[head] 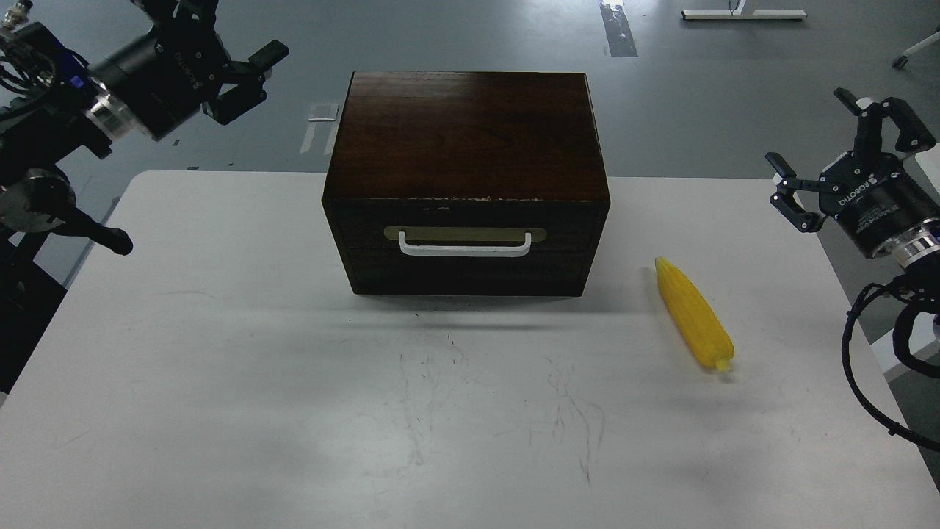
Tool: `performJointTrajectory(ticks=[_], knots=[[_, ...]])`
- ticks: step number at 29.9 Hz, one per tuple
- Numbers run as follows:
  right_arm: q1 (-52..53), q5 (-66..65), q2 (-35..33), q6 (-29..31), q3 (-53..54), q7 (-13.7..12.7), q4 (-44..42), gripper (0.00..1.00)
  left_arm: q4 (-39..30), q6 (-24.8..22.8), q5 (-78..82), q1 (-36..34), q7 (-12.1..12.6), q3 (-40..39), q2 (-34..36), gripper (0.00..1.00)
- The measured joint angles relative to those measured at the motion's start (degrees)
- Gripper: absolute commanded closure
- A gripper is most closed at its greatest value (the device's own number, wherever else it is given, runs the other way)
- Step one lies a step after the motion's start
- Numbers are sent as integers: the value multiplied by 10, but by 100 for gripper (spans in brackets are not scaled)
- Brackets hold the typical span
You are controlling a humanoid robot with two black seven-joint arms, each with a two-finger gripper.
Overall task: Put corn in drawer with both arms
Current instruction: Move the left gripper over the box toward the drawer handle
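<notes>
The yellow corn lies on the white table, right of the cabinet, its narrow tip pointing away from me. The dark brown cabinet stands at the table's back middle. Its drawer is pushed in, with a white bar handle on a brass plate. My left gripper is open and empty, held high to the left of the cabinet. My right gripper is open and empty, held up beyond the table's right edge, to the right of the corn.
The table's front half shows only faint pencil-like scribbles. Grey floor with tape marks lies behind. A black cable loops below my right wrist at the table's right edge.
</notes>
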Motion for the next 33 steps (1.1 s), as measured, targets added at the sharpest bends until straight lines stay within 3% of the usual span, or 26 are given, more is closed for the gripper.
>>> performJointTrajectory(ticks=[10, 15, 18, 22, 29, 33], knots=[[0, 0, -1, 0, 7, 0, 0, 0, -101, 0, 298, -124, -12, 23, -16, 2], [0, 0, 0, 0, 11, 0, 0, 0, -147, 0, 446, -161, -66, 58, -49, 2], [0, 0, 1, 0, 13, 0, 1, 0, -152, 0, 532, -200, -115, 95, -79, 2], [1, 0, 2, 0, 14, 0, 1, 0, -147, 0, 611, -261, -143, 189, -100, 2], [1, -1, 3, 0, 17, 0, 0, 0, -45, 0, 645, -409, -146, 433, -167, 2], [1, -1, 3, 0, 18, 0, 0, 0, 14, 0, 647, -442, -146, 518, -210, 2]])
